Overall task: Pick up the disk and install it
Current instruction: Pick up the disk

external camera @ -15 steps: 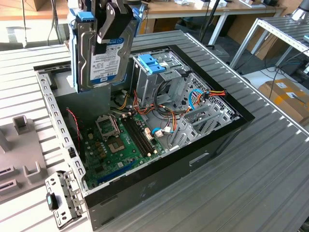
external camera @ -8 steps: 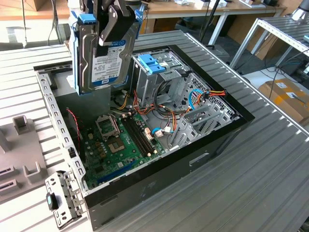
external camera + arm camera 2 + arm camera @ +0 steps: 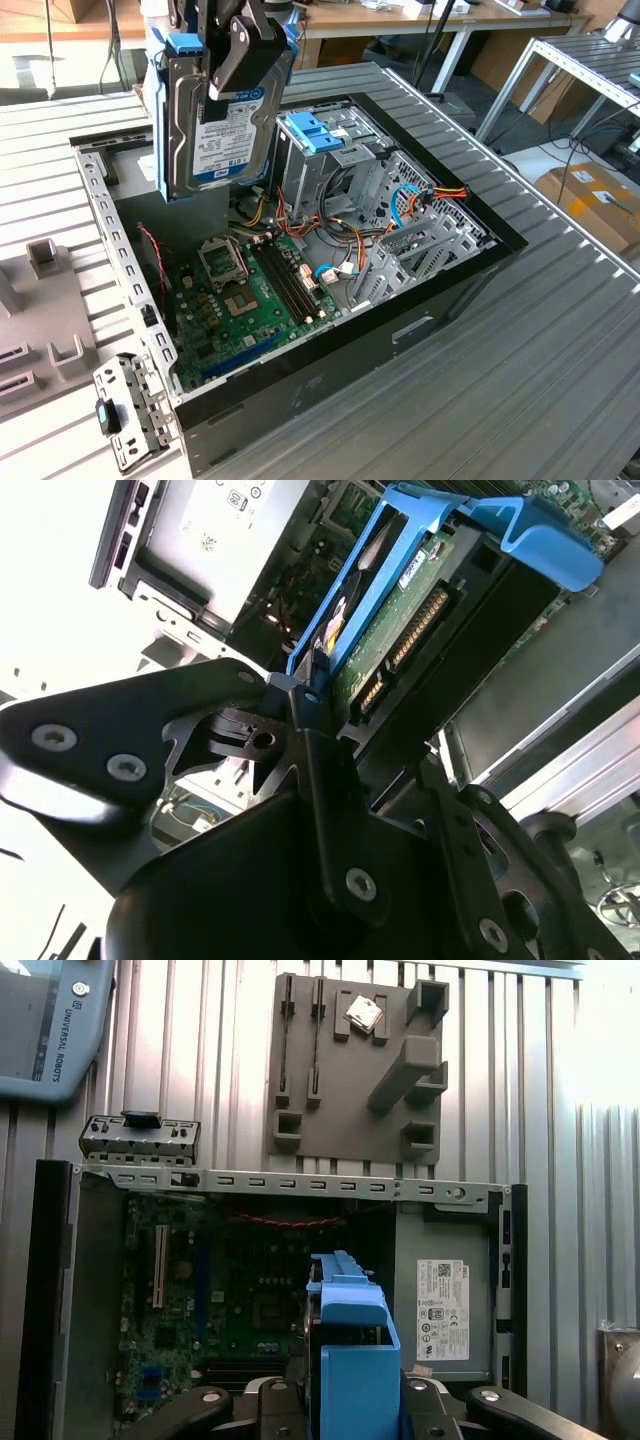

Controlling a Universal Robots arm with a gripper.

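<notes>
The disk (image 3: 205,120), a dark hard drive with a white label and bright blue rails, hangs on edge above the back left part of the open computer case (image 3: 455,285). My gripper (image 3: 232,62) is shut on the disk's upper end, one black finger (image 3: 245,50) lying across the label. In the second wrist view the disk (image 3: 405,630) shows its green circuit board and connector, clamped by a black finger (image 3: 312,745). In the first wrist view the disk's blue rail (image 3: 352,1345) stands over the motherboard (image 3: 240,1300).
Inside the case are a drive cage with a paler blue tray (image 3: 318,130), loose cables (image 3: 420,195), the motherboard (image 3: 240,295) and a grey power supply box (image 3: 445,1305). A grey fixture plate (image 3: 350,1080) and a small metal bracket (image 3: 125,410) lie on the ribbed table beside the case.
</notes>
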